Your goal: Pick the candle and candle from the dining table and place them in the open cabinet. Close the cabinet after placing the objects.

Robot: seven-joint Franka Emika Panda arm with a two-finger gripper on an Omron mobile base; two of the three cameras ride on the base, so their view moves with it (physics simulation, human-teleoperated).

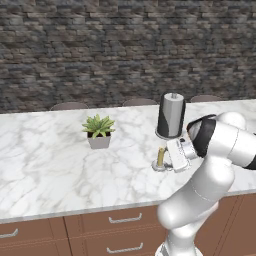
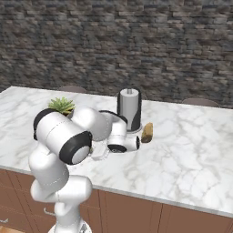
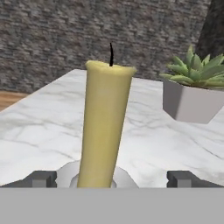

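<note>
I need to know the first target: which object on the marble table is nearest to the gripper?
The yellow candle in its silver dish, between the open gripper's fingertips; the potted plant and paper-towel stand stand farther away.

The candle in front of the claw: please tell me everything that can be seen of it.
The candle is pale yellow, waxy-looking, with a short black wick, unlit. It stands upright in a shallow silver dish holder on the white marble dining table, near the front edge. The open claw has one dark fingertip on each side of the candle's base, neither touching it. A potted succulent stands apart from it.

no readable text, no labels (anywhere)
</note>
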